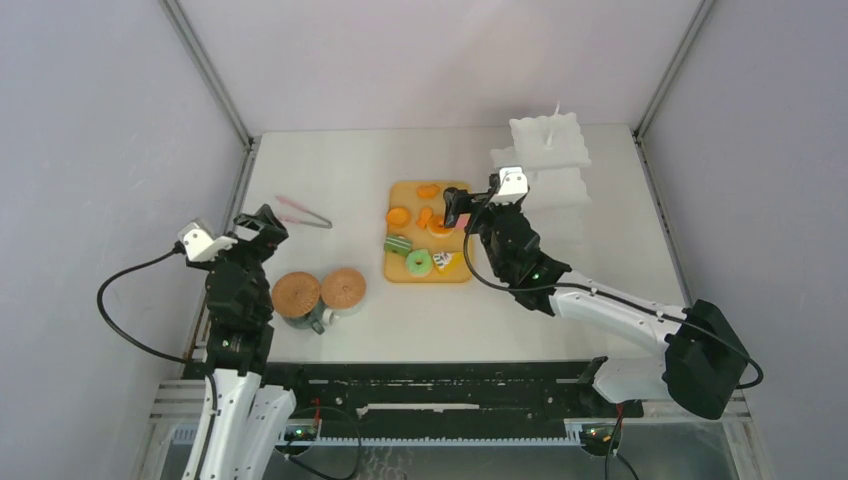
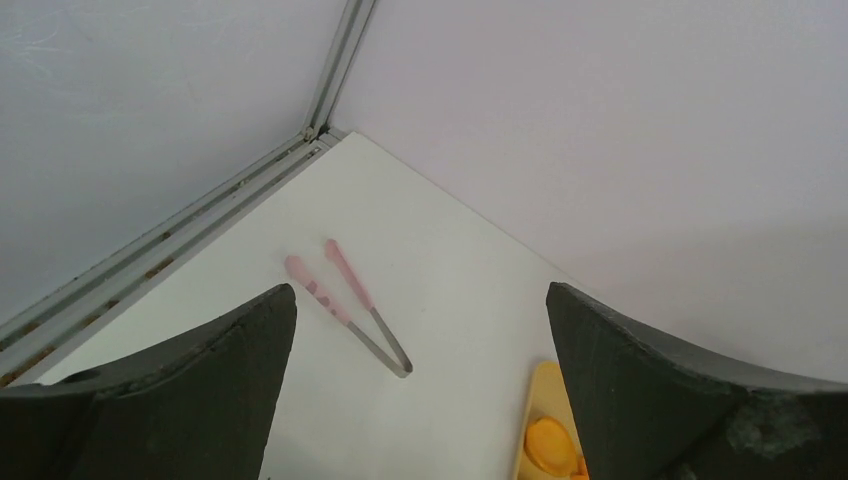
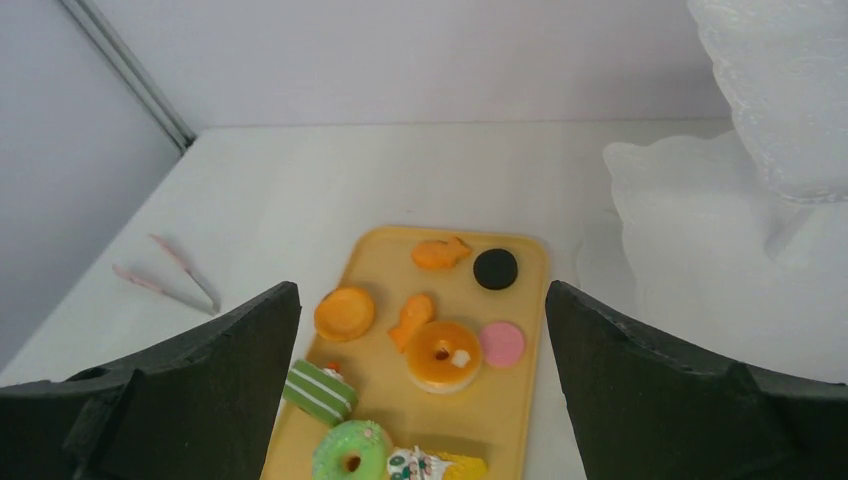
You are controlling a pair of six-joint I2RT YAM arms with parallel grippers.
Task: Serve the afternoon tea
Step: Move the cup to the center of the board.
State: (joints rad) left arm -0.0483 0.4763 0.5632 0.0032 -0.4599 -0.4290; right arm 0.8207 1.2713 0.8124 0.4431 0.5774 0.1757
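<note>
Just below and ahead of the right end effector (image 1: 457, 208), wide open and empty, the pastries (image 3: 440, 356) lie on a board (image 3: 515, 400) whose length runs straight ahead; the left end effector (image 1: 262, 226), equally open and empty, sits nearer the mugs (image 1: 310, 320).

pastries (image 3: 441, 356): 9 | cork coasters (image 1: 296, 292): 2 | tongs (image 1: 303, 211): 1 | board (image 3: 512, 402): 1 | tiered stand (image 1: 548, 150): 1

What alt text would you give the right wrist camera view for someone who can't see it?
The right gripper, jaws open, frames a tan board of toy pastries, including a green donut, a black round and a pink round. At left, pink tongs lie on the table; at right, a white tiered stand.
</note>
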